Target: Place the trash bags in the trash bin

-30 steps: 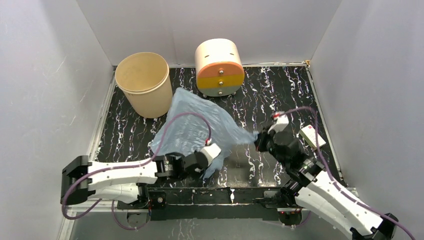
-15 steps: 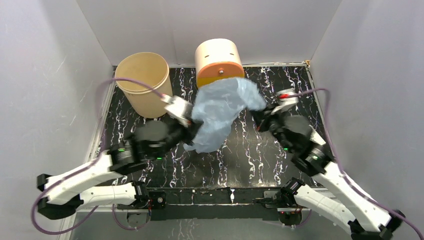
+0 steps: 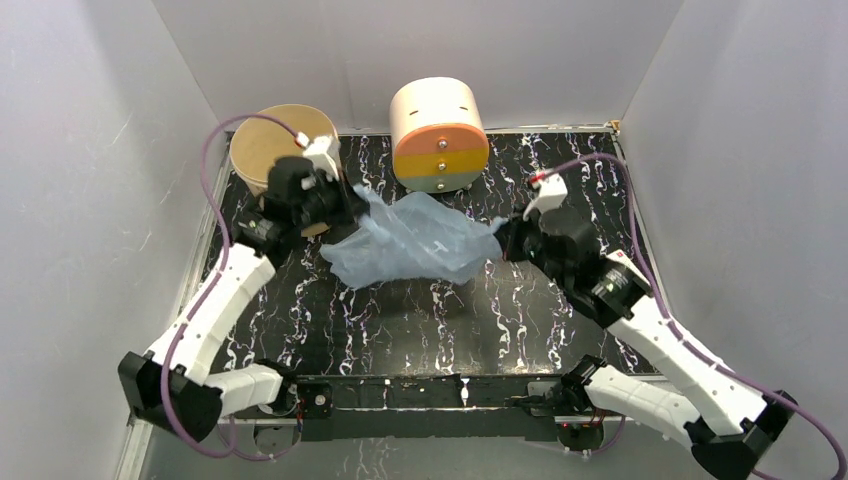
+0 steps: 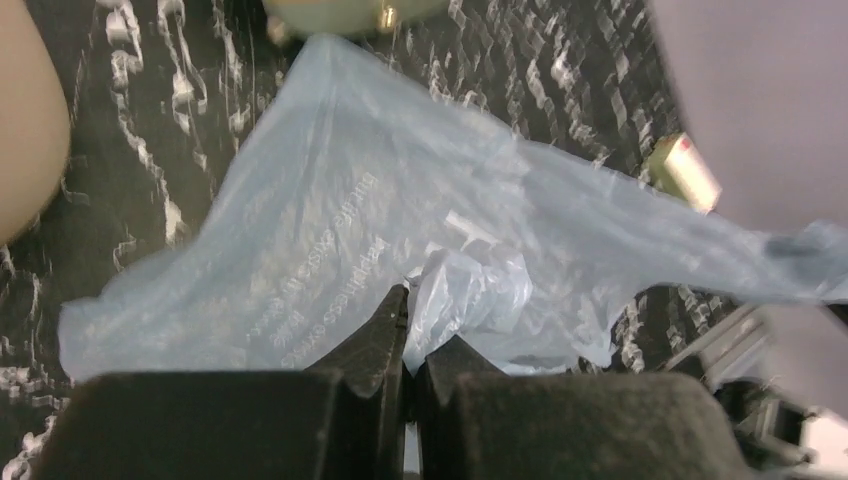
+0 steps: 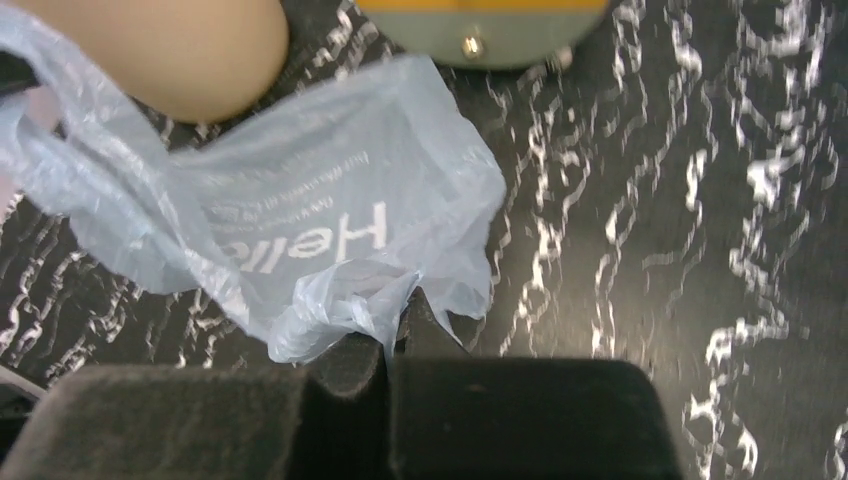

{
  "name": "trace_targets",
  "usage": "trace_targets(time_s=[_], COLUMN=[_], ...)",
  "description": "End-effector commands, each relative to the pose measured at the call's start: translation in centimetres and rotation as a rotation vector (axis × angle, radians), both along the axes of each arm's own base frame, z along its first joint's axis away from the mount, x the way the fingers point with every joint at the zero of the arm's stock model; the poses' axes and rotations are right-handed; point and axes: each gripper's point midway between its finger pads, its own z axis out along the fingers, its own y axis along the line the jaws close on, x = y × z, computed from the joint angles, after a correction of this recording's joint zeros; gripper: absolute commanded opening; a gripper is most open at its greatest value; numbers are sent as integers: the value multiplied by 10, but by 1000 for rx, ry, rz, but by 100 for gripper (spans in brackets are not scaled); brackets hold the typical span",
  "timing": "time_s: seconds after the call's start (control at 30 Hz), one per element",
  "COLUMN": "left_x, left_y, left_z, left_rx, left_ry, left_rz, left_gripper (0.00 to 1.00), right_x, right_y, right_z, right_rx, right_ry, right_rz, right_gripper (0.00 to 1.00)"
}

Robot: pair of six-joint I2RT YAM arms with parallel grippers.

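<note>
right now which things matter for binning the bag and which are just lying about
For the job:
- blue bag, pinched by the left hand and the right hand
- tan bin

Just lying about:
- round drawer box, orange and yellow front
- small pale box with a red mark

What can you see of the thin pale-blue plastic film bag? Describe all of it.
The thin, translucent pale-blue plastic film bag is crinkled and floppy, with faint white lettering. It is stretched sideways: the left gripper is shut on its bunched left end beside the beige round bin, the right gripper shut on its right end. Its middle sags, apparently lifted above the black marbled table, none of it inside the bin.
</note>
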Motion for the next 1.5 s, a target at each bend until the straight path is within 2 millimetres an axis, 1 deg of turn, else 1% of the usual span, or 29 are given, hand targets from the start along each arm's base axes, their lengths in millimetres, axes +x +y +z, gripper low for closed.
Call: trace_targets(time_s=[0.0, 0.07, 0.13, 0.17, 0.2, 0.23, 0.27, 0.3, 0.33, 0.37, 0.4, 0.43, 0.47, 0.5, 0.53, 0.57, 0.6, 0.67, 0.73, 0.8, 0.9, 0.97, 1.03, 1.1, 1.2, 1.27, 1.33, 1.4, 1.47], left_x=[25, 23, 10, -6, -26, -44, -60, -69, -65, -63, -61, -76, -91, -107, -118, -120, -116, -95, -83, -68, -55, -56, -65, -79, -99, -110, -118, -122, -114], left_y=[-20, -36, -45, -45, -43, -42, -40, -39, -36, -31, -27, -22, -19, -17, -22, -30, -34, -31, -38, -41, -28, -23, -30, -46, -76, -90, -99, -102, -96], left_z=[111, 192, 271, 307, 332, 338, 328, 300, 248, 188, 78, 9, -41, -80, -92, -86, -72, -44, -5, 5, 4, 7, 14, 17, 20, 21, 29, 35, 33], left_rx=[-243, -311, -388, -425, -446, -439, -421, -402, -371, -344, -310, -300, -294, -278, -284, -290, -270, -163, -116, -82, -53, -77, -149, -227, -334, -343, -339, -358, -326], left_ry=[-151, -296, -448, -536, -615, -665, -675, -643, -559, -452, -213, -59, 57, 148, 170, 141, 96, 79, 31, 2, -28, -46, -70, -56, 11, 25, -20, -42, -37], left_rz=[-164, -292, -391, -434, -480, -533, -563, -568, -522, -461, -385, -350, -315, -290, -287, -298, -289, -227, -276, -268, -165, -120, -160, -268, -456, -523, -555, -572, -505], left_gripper=[0, 0, 1, 2, 3, 3, 4, 4, 4, 4, 4, 4, 3, 3, 3, 5, 5, 3, 3, 4, 3, 1, 2, 1, 0, 0, 0, 0, 0], right_x=[19, 1, -40, -60, -76, -81, -74, -55, -29, -9, -3, -10, -22, -35, -42, -41, -35, -19, -6, 4, 11, 6, -5, -23, -70, -94, -104, -97, -92], right_y=[23, 31, 28, 27, 22, 17, 14, 8, -2, -17, -34, -48, -47, -36, -26, -19, -13, -10, -9, -6, 6, 5, 9, 22, 59, 76, 84, 81, 72], right_z=[124, 212, 283, 298, 302, 295, 267, 229, 170, 99, 30, -35, -76, -99, -103, -95, -77, -27, 20, 55, 53, 34, 27, 31, 48, 49, 37, 16, -1], right_rx=[94, 188, 285, 318, 342, 351, 323, 277, 210, 124, 65, 26, 28, 49, 99, 162, 217, 280, 281, 254, 165, 119, 129, 182, 290, 313, 280, 181, 77], right_ry=[-279, -495, -727, -828, -897, -918, -869, -770, -610, -418, -209, -21, 101, 179, 206, 194, 128, -34, -157, -199, -162, -78, -49, -53, -38, 44, 176, 292, 365], right_rz=[106, 223, 363, 427, 459, 459, 424, 333, 198, 60, -82, -188, -192, -128, -90, -74, -58, -54, -48, -52, -5, -6, 45, 167, 503, 670, 737, 693, 654], right_gripper=[0, 0, 0, 0, 0, 0, 0, 0, 0, 0, 0, 0, 0, 0, 0, 0, 0, 0, 0, 0, 0, 0, 0, 0, 0, 4, 3, 0, 0])
